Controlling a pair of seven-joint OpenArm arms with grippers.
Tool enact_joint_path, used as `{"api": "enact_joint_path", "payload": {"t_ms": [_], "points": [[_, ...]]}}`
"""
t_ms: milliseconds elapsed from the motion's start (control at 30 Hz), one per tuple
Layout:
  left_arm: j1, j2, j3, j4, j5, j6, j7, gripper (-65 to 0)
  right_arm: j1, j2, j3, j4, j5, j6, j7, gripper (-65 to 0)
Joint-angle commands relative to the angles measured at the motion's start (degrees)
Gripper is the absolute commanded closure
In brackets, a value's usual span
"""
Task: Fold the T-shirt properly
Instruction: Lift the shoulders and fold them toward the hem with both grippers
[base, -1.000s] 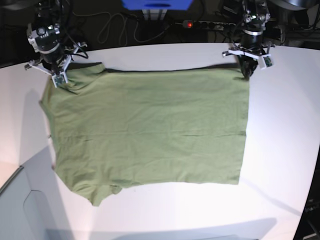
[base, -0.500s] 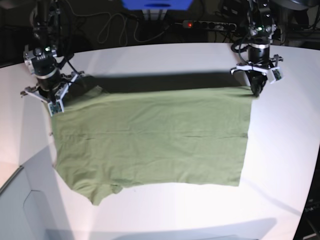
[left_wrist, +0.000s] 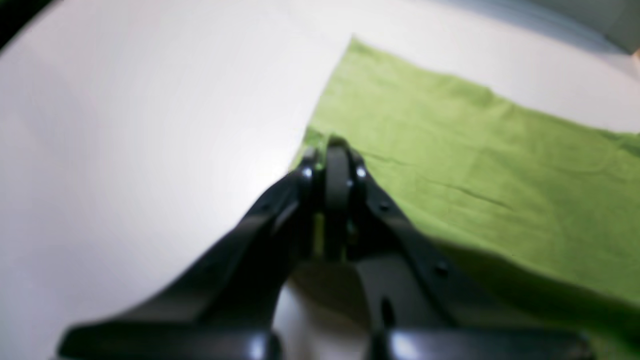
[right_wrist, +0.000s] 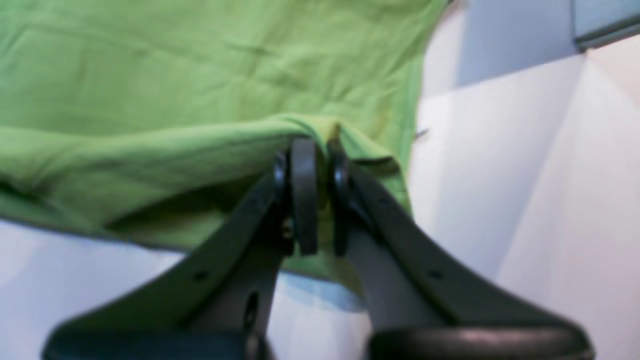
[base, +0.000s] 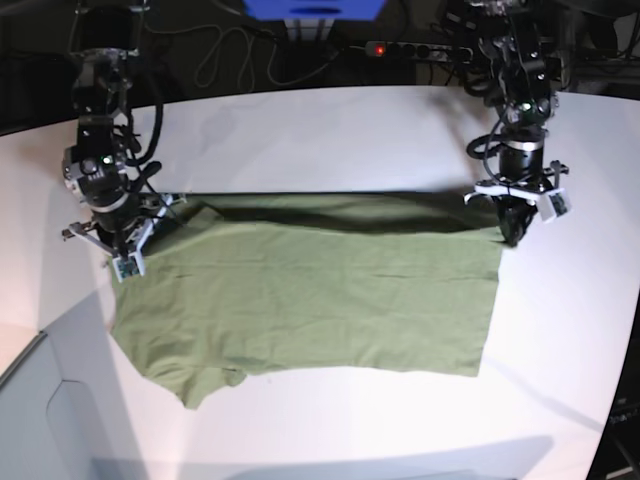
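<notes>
The olive-green T-shirt lies spread on the white table, its far edge lifted and drawn over the rest as a fold. On the right of the base view, my left gripper is shut on the shirt's far right corner. The left wrist view shows its jaws pinched on the cloth's corner, with the T-shirt stretching away to the right. On the left of the base view, my right gripper is shut on the far left corner by the sleeve. Its jaws clamp a raised ridge of the T-shirt.
A power strip with a red light, loose cables and a blue object sit beyond the table's far edge. A grey panel borders the table at the lower left. Bare table surrounds the shirt on all sides.
Both grippers have moved toward the near side, carrying the shirt's far edge with them. That edge now lies farther over the body of the shirt.
</notes>
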Motion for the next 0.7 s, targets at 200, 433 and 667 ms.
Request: {"api": "enact_joint_path", "payload": {"t_ms": [200, 433, 667], "points": [[-5.4, -0.4, 0.0, -2.5, -0.2, -0.2, 1.4, 0.0, 5.0, 0.7, 0.3, -2.5, 0.0, 0.3, 1.0, -0.3], [-7.2, -0.4, -0.1, -6.8, -0.2, -0.3, 1.1, 0.0, 6.7, 0.6, -0.1, -4.5, -0.1, 0.3, 1.1, -0.3], [-8.6, -0.4, 0.1, -7.0, -0.3, -0.3, 1.4, 0.0, 7.0, 0.7, -0.1, -5.8, -0.1, 0.3, 1.1, -0.3]]}}
